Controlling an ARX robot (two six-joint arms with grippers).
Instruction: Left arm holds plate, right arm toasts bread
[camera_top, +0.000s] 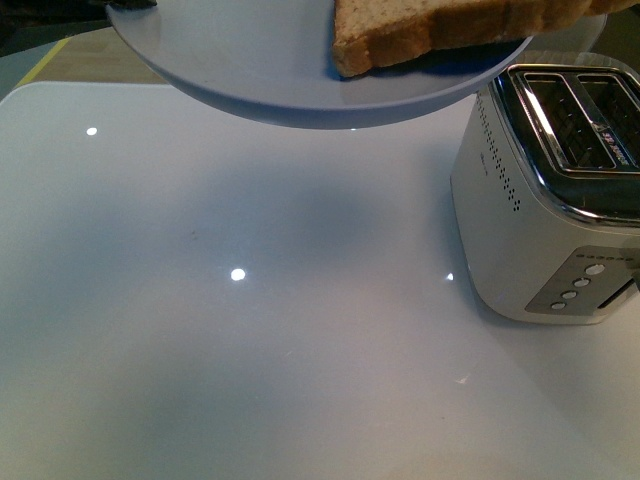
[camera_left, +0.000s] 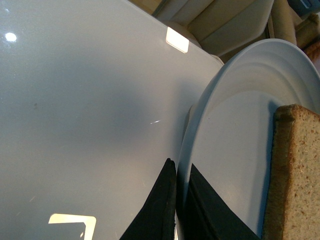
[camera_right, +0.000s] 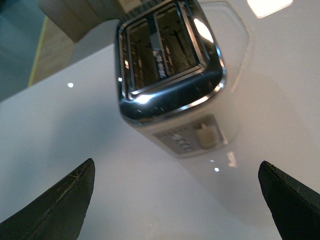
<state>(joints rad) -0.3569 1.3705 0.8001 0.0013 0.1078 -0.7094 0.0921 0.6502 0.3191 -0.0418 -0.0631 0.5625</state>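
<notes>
In the front view the plate (camera_top: 250, 70) hangs in the air across the top of the frame, well above the white table (camera_top: 250, 380), where it casts a soft shadow. The bread (camera_top: 440, 30) lies flat on the plate's right part, at the upper right of the frame, its crust edge facing the camera. The left gripper (camera_left: 181, 167) pinches the plate's rim between its two dark fingers (camera_left: 160, 210), one on each face of the rim, with the bread lying further in on the plate. The toaster (camera_top: 530, 230) stands on the table at the right edge of the frame, slots upward, just below and beside the plate's right end. The right gripper (camera_right: 176, 165) is spread wide and holds nothing, with the toaster ahead of its fingers.
</notes>
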